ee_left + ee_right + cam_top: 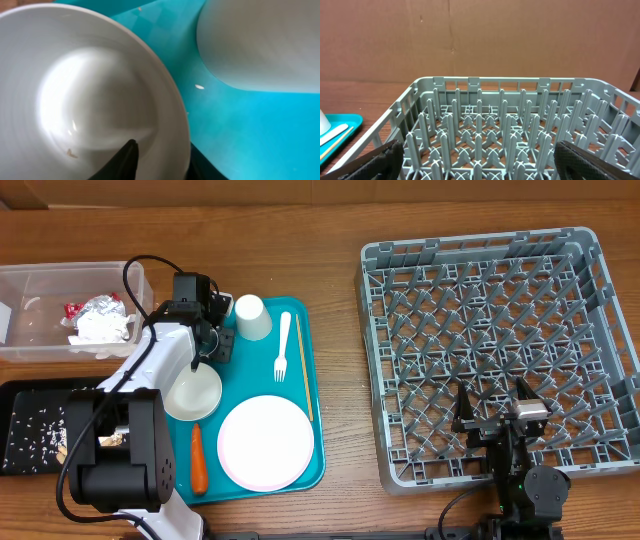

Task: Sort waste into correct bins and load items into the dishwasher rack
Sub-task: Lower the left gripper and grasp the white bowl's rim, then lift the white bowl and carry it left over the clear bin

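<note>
A small white bowl (193, 394) sits at the left edge of the teal tray (312, 380). My left gripper (204, 356) is at the rim of a second bowl behind it. In the left wrist view the jaws (160, 156) close on the bowl (90, 90) rim, one finger inside and one outside. A beige crumb (71, 153) lies in the bowl. The white cup (253, 317), fork (283, 346) and large plate (266, 442) are on the tray. The grey rack (500, 300) stands on the right. My right gripper (495, 418) is open over its near edge (479, 161). The second bowl's rim is between my left gripper's jaws.
The clear tub (30, 280) at the back left holds the napkin (100, 327) and foil wrapper (78, 308). The black tray (20, 395) holds crumbs (45, 435). An orange carrot-like piece (198, 457) lies on the teal tray. A white blurred shape (260, 45), seemingly the cup, is near.
</note>
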Tool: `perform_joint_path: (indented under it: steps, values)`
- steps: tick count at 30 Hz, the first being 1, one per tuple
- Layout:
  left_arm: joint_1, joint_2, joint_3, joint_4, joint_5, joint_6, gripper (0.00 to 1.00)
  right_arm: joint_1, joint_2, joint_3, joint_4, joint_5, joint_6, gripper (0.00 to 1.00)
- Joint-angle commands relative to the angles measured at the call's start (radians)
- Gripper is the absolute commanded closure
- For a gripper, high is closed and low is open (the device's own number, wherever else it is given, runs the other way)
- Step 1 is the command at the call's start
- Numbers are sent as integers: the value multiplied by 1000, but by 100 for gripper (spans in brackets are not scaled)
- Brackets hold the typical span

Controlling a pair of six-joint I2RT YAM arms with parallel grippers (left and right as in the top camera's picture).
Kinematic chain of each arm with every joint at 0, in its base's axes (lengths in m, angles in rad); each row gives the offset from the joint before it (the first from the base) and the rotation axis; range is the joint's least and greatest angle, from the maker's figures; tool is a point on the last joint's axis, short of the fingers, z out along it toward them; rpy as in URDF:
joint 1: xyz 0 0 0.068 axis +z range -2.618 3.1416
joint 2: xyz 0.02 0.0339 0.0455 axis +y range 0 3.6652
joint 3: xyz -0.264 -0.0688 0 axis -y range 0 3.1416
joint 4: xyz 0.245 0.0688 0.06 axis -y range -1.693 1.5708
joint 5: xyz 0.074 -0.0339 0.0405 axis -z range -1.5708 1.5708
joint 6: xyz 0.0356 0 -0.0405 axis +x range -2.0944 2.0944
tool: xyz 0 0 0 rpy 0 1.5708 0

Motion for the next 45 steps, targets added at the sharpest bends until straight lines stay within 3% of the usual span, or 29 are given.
perform_joint_path:
  steps: [1,5,15,26,39,45]
  values:
    - [-10,9,18,7,-24,7,69,-5,-10,-10,4,-6,0,0]
    - [-14,9,18,6,-23,7,71,-5,-10,-11,4,-6,0,0]
    - [-29,9,33,-5,-23,5,96,-5,-10,-10,4,-6,0,0]
    - [-61,9,145,-124,-29,-65,96,-5,-10,-10,4,-6,0,0]
    - [-61,6,505,-535,-31,-263,96,-5,-10,-11,4,-6,0,0]
    - [-41,-50,579,-610,60,-380,96,-5,-10,-11,4,-6,0,0]
